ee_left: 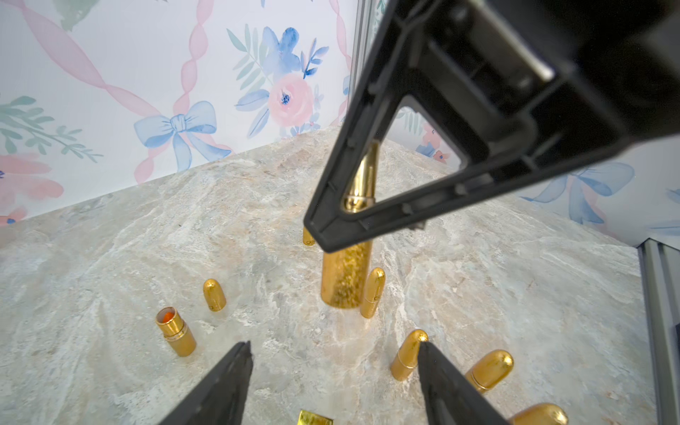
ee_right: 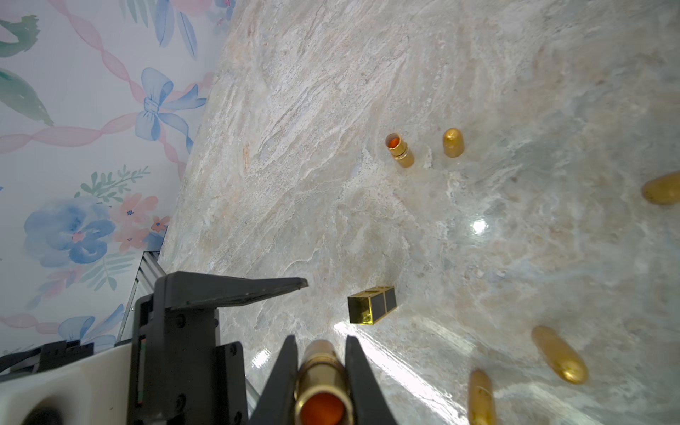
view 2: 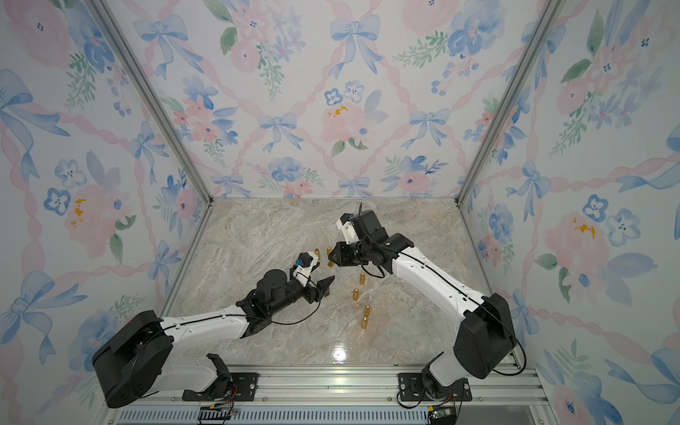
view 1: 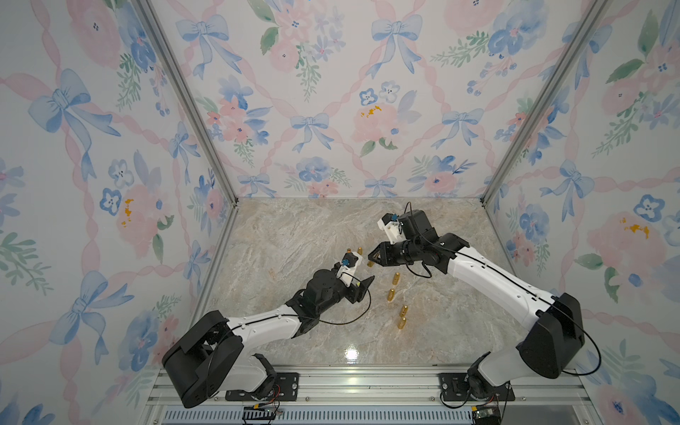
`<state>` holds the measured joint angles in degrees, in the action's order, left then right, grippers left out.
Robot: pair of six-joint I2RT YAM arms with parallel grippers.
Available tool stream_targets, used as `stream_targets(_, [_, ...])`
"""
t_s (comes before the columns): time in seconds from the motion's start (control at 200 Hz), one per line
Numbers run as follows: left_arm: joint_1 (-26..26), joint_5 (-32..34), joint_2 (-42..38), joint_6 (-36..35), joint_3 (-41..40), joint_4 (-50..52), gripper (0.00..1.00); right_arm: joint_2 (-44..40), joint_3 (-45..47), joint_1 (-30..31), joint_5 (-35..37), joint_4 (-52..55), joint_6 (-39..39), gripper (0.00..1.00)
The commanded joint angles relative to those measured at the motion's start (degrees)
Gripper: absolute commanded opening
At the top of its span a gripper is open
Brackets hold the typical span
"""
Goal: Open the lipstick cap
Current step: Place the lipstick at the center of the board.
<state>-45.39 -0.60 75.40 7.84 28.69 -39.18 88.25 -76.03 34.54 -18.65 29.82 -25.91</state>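
Glossy gold lipstick tube [ee_right: 321, 369], veined marble [ee_right: 331, 147]

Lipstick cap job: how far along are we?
Done: an open lipstick stands on the table, a loose cap beside it. In hand: the right end effector is shut on a second lipstick whose open end shows orange; the left end effector is open and empty. Left: putting that one down, probably; other capped lipsticks sit nearby.
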Motion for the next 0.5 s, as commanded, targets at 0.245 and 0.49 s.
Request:
stream_targets(0.245, [0.29, 6.37, -1.99, 1.36, -1.23, 0.68, 0.98, 10.03, -3.16, -3.34, 15.35, -0.65, 6.47, 0.15])
stream_targets(0.49, [0.82, 10.07, -0.27, 3.3, -0.22, 1.13, 0.98, 17.82, -4.55, -3.6, 24.55, -5.57, 7.83, 0.15])
